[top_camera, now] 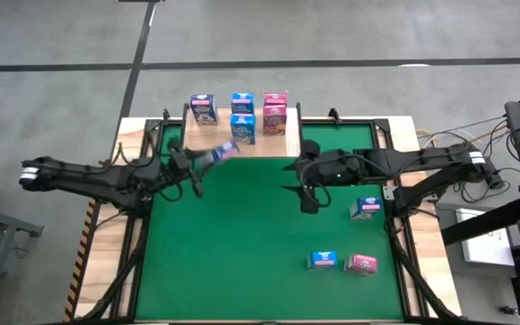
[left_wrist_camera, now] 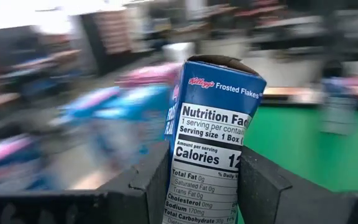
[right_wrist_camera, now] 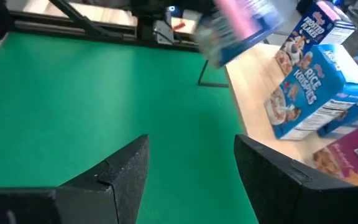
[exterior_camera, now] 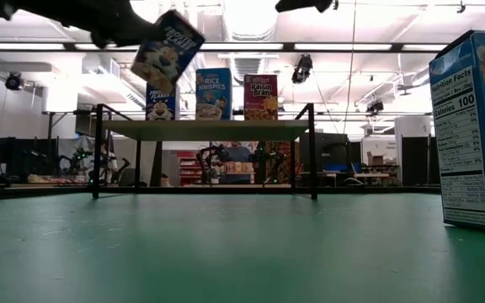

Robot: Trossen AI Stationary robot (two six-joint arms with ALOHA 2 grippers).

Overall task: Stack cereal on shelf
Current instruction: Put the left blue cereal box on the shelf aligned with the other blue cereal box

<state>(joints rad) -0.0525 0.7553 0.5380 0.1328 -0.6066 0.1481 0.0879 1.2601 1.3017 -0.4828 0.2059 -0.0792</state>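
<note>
Gripping a small blue cardboard Frosted Flakes cereal box (left_wrist_camera: 213,143) between the two dark fingers (left_wrist_camera: 143,186) of the left gripper (left_wrist_camera: 205,186), one pad pressing on each broad face. Showing the white nutrition-facts panel toward the camera, with the box's open-looking top end tilting slightly away. Blurring behind the held box: more blue cartons (left_wrist_camera: 114,118) and pink cartons (left_wrist_camera: 148,73), too smeared to count. Showing a strip of green mat (left_wrist_camera: 291,140) beside the box, with another blurred small carton (left_wrist_camera: 337,112) standing farther off on it. Leaving the room beyond as streaks only.
</note>
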